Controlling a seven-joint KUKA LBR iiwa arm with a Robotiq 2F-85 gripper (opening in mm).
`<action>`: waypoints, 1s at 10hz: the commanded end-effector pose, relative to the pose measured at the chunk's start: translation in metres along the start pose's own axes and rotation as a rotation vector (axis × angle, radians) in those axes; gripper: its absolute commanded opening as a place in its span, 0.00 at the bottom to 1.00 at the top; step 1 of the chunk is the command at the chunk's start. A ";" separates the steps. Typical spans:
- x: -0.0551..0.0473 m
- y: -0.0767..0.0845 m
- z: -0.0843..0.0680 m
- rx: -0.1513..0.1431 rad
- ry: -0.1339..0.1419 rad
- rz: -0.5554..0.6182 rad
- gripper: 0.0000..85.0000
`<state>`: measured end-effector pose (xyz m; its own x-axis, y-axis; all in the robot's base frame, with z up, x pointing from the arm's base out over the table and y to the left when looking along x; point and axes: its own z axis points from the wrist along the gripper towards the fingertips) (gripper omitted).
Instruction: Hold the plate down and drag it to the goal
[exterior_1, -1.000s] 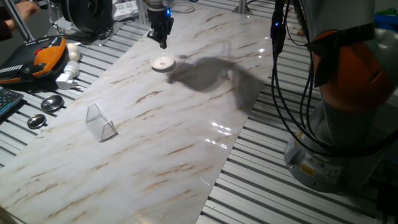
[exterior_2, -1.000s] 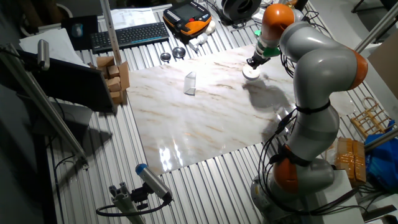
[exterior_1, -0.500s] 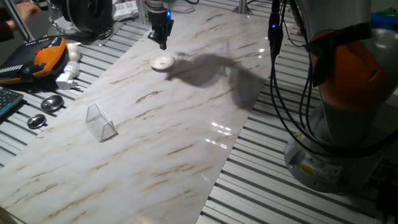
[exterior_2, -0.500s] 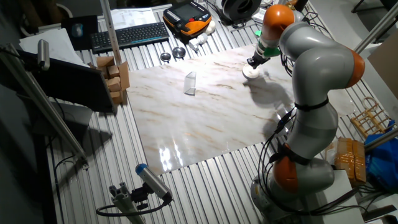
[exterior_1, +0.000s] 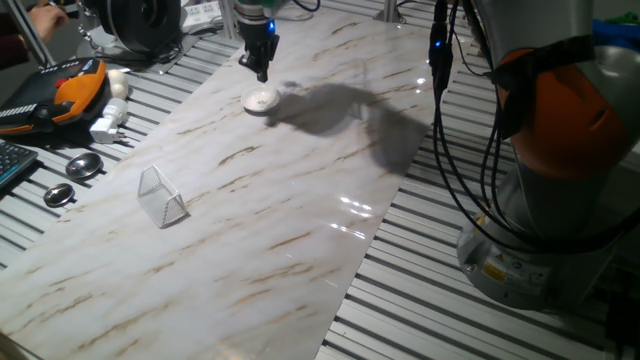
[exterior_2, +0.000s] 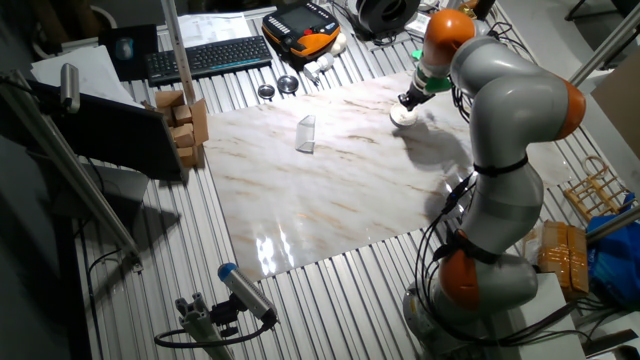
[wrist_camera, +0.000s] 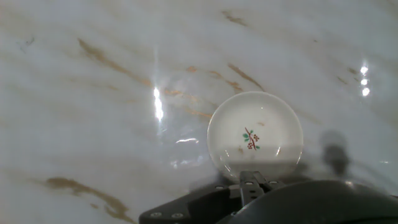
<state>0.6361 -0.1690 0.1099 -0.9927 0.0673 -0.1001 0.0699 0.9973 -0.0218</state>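
Observation:
The plate (exterior_1: 260, 100) is a small white round dish with a reddish sprig at its centre (wrist_camera: 255, 138). It lies flat on the marble board at the far end (exterior_2: 403, 117). My gripper (exterior_1: 261, 72) hangs just above the plate with its fingers together and nothing between them. In the hand view the fingertips (wrist_camera: 251, 184) sit over the plate's near rim; I cannot tell whether they touch it. The goal (exterior_1: 161, 196) is a clear plastic wedge frame standing on the board well to the left and nearer (exterior_2: 306, 133).
The marble board (exterior_1: 300, 200) lies on a slatted table. Two grey metal discs (exterior_1: 82, 166) lie off the board's left edge. An orange-black pendant (exterior_1: 70, 90), a white plug (exterior_1: 108, 122) and a keyboard (exterior_2: 205, 55) lie at the far side. Black cables (exterior_1: 450, 120) hang by the arm base.
The gripper and the arm's shadow have hardly moved over the plate. The plate and the goal stay about where they were.

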 end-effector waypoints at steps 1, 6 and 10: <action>0.000 0.000 0.000 -0.003 0.002 0.000 0.00; 0.000 0.000 0.000 0.031 0.048 0.049 0.00; 0.000 0.000 0.000 0.079 0.042 0.073 0.00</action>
<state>0.6358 -0.1694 0.1098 -0.9882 0.1402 -0.0624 0.1457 0.9847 -0.0955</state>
